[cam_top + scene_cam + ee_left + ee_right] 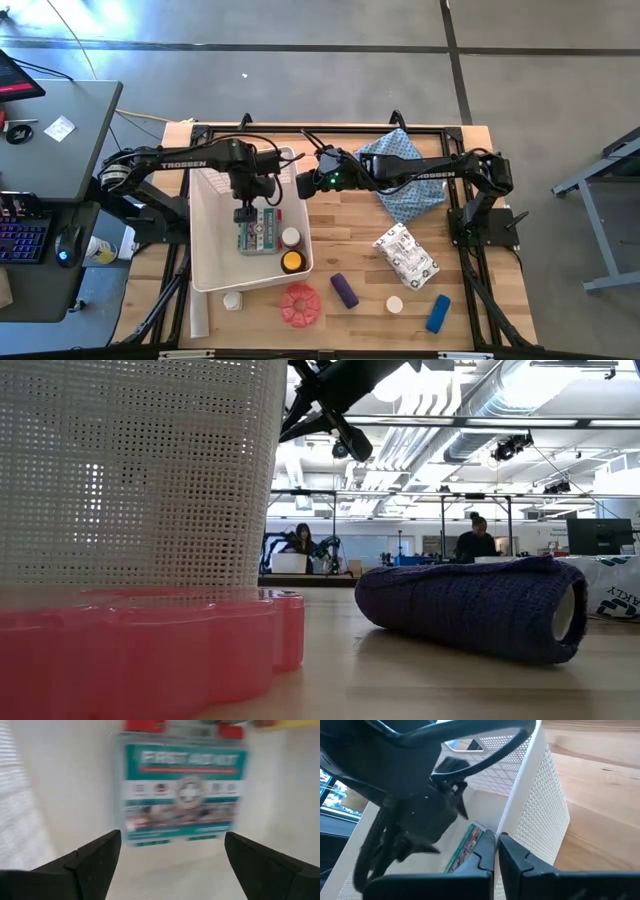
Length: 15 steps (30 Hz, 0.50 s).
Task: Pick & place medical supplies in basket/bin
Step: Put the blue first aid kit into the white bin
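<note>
Bin [205, 235] sits at the left of the table, roughly 9 o'clock from table centre. Inside it, flat on the floor: green-white first aid packet [259, 234], with a white-capped jar [290, 237] and an amber bottle [291, 262] just beside it at about 3 to 4 o'clock.

Handling, judged: the packet looks flat, light and fairly stiff, with a glossy printed face (likely slippery); best taken across its short edges. The purple roll [470, 605] looks soft, knit-wrapped and compressible, so grip across the middle of its length. The red disc [299, 305] is low and scalloped, awkward; pinch at the rim. The white printed packet [406, 254] looks crinkly and pliable.

Left gripper [170, 855] hangs over the bin, directly above the first aid packet, fingers spread wide with nothing between them; the packet lies clear below.

Right gripper [496, 851] holds the bin's 3 o'clock wall, fingers closed on the rim.

Outside the bin: purple roll, blue cylinder [437, 313], a white cap [394, 304], another jar [232, 300].
</note>
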Each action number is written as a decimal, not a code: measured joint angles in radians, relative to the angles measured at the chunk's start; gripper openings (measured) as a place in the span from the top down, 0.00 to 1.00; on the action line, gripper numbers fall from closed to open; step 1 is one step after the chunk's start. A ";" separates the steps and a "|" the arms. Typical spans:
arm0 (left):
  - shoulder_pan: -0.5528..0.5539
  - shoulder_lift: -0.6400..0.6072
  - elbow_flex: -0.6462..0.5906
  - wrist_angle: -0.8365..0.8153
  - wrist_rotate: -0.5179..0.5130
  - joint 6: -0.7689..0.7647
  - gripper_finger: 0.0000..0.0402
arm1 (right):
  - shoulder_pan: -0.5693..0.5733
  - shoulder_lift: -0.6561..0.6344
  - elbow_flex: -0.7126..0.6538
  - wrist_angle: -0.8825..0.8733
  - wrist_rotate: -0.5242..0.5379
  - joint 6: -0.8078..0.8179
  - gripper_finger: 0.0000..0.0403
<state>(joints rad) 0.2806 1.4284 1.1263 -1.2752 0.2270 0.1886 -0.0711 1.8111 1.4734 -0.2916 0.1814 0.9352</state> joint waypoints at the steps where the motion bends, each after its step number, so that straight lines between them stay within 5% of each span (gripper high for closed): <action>1: 0.000 0.000 0.000 0.001 -0.052 0.012 0.04 | 0.000 0.000 0.000 0.000 0.000 0.000 0.99; 8: -0.001 0.000 -0.001 0.039 -0.384 0.042 0.10 | 0.000 0.000 0.000 0.001 0.008 -0.001 0.99; 15: 0.000 0.009 -0.001 0.142 -0.416 0.042 0.35 | -0.002 0.000 0.000 0.000 0.015 0.000 0.99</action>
<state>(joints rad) 0.2806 1.4375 1.1255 -1.1336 -0.1890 0.2306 -0.0727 1.8114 1.4734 -0.2916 0.1964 0.9348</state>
